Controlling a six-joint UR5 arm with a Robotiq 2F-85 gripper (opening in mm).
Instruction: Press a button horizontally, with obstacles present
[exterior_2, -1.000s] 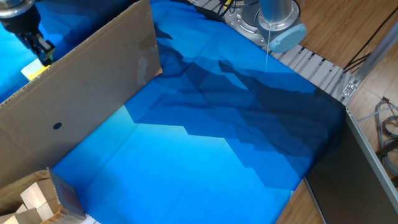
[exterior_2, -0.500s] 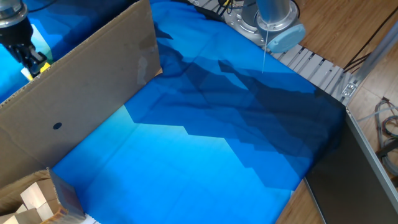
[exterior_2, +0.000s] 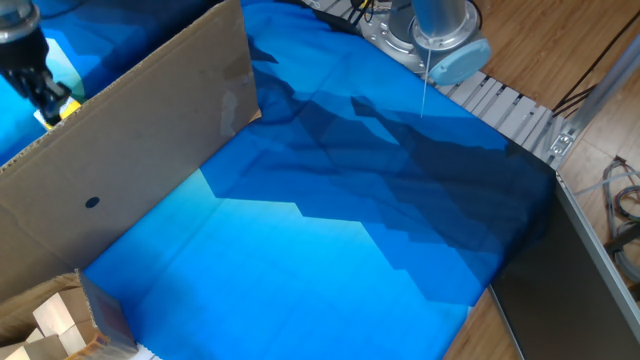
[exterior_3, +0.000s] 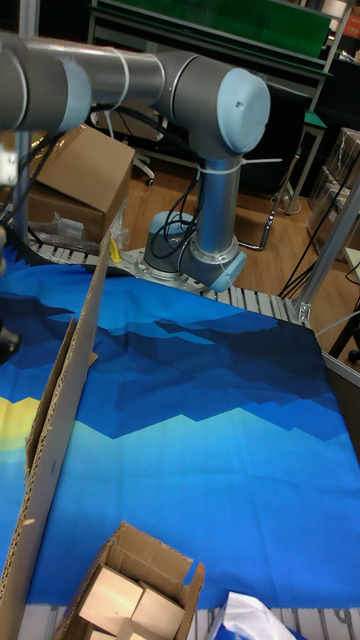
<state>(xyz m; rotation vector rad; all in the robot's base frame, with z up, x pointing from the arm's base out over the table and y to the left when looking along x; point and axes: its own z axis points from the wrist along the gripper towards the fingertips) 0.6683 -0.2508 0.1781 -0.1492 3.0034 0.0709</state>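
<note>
The button (exterior_2: 61, 112) is a small yellow block at the far left, mostly hidden behind the top edge of the obstacle. That obstacle is a long brown cardboard panel (exterior_2: 150, 130) standing like a wall on the blue cloth, with a small dark round spot (exterior_2: 92, 202). My gripper (exterior_2: 48, 98) hangs behind the panel, its dark fingers right over the button's middle. Whether they touch it, or have a gap between them, does not show. In the tall fixed view the panel (exterior_3: 62, 400) is seen edge-on, the arm (exterior_3: 120, 80) reaches left over it, and the button is hidden.
An open cardboard box of wooden blocks (exterior_2: 50, 325) sits at the near left corner, by the panel's end. The arm's base (exterior_2: 435, 40) stands at the back on a metal rail. The blue cloth (exterior_2: 350, 230) spreads to the right of the panel. Another cardboard box (exterior_3: 85, 180) sits behind the table.
Over the last second the gripper shifted left and slightly down behind the panel, ending at the yellow button. It has barely moved in the last half second.
</note>
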